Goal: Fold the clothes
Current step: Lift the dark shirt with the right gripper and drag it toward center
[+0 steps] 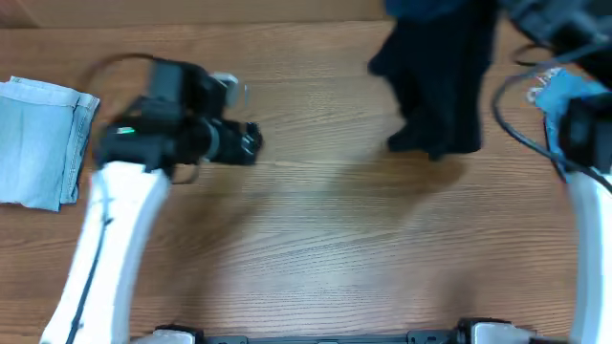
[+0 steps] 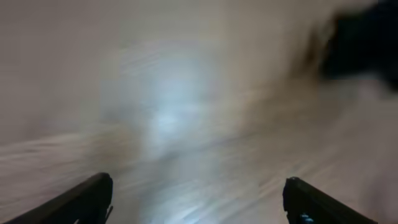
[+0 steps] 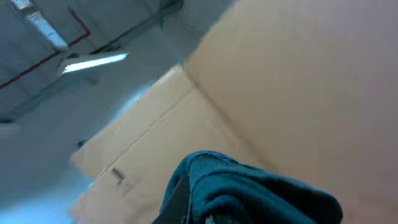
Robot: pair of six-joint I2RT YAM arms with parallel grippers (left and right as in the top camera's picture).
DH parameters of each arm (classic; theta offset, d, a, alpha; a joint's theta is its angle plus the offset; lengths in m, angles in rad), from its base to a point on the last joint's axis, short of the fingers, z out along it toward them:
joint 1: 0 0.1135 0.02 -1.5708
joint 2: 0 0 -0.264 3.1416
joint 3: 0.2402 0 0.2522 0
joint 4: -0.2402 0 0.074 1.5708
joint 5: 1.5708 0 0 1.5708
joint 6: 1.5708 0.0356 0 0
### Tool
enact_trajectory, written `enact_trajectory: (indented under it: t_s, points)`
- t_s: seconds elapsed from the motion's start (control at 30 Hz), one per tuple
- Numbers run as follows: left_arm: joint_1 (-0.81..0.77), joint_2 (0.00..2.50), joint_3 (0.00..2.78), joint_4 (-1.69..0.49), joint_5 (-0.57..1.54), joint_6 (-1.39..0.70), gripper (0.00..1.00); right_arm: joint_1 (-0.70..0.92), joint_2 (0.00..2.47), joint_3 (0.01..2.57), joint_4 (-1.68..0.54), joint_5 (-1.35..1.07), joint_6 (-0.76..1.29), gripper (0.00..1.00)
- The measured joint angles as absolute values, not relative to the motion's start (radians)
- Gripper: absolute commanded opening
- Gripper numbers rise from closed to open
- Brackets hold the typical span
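The dark navy garment hangs bunched over the far right of the table, its lower end clear of the wood. In the right wrist view my right gripper is shut on a thin fold of that fabric, and the camera tilts up towards the ceiling. My left gripper hovers over bare wood at the left, well apart from the garment. Its fingers stand wide open with nothing between them, and the garment is a dark blur at the upper right. A folded pale blue piece lies at the far left edge.
A brighter blue piece lies at the right edge, partly under my right arm and its cable. A cardboard wall stands behind the table. Bare wooden tabletop spans the middle and front.
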State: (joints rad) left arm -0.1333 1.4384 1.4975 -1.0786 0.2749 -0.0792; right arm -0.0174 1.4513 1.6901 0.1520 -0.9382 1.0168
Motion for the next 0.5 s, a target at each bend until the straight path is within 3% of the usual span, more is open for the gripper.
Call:
enact_trajectory:
  t_s: [0.1, 0.33, 0.5]
  points:
    - [-0.036, 1.347, 1.658, -1.141, 0.260, -0.079, 0.97, 0.108, 1.570, 1.691, 0.155, -0.915, 1.016, 0.04]
    - [0.035, 1.188, 1.819, -1.213, 0.234, -0.079, 0.95, 0.459, 1.819, 1.683, 0.556, -0.860, 1.042, 0.04]
    - [0.035, 1.222, 1.819, -1.242, 0.223, -0.079, 0.95, 0.476, 1.808, 1.684, 0.745, -0.828, 1.045, 0.04]
